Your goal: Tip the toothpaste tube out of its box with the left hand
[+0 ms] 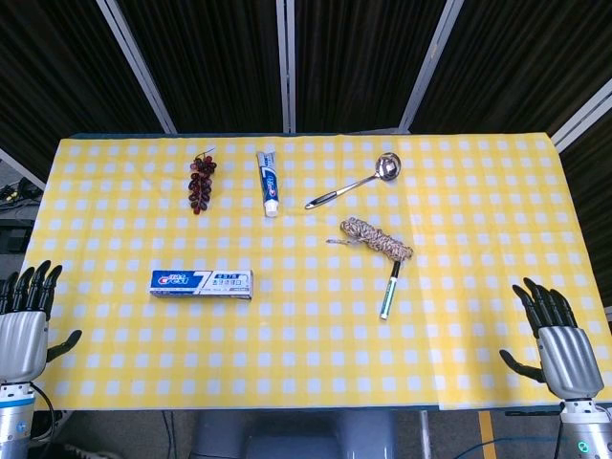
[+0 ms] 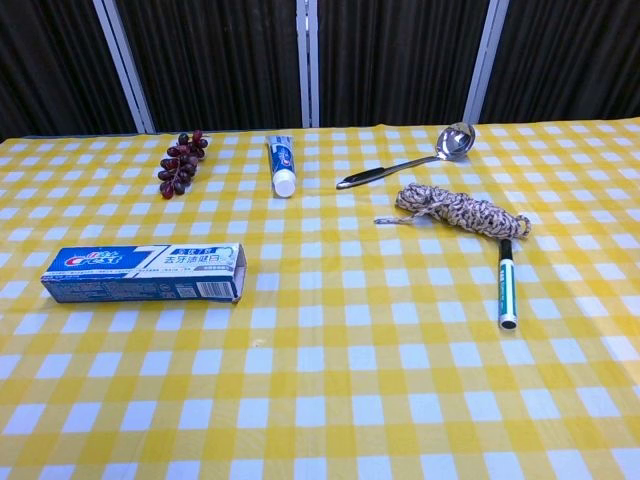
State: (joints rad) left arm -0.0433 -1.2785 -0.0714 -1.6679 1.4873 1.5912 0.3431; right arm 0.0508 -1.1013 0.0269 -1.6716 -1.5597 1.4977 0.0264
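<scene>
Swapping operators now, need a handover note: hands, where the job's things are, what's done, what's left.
Left hand: open, empty, at the near left table edge.
Right hand: open, empty, at the near right edge.
Toothpaste box: flat on the cloth, near left, untouched; the chest view shows its right end flap open.
A toothpaste tube lies loose at the far side, between the grapes and ladle. Whether the box holds another cannot be told.
Done: nothing visible.
Left: grasp box with left hand, tip it out.

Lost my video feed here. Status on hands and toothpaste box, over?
Left hand and right hand open, at table's near edge. Toothpaste box lying flat, untouched. Loose tube lies far side. Nothing in the way.
</scene>
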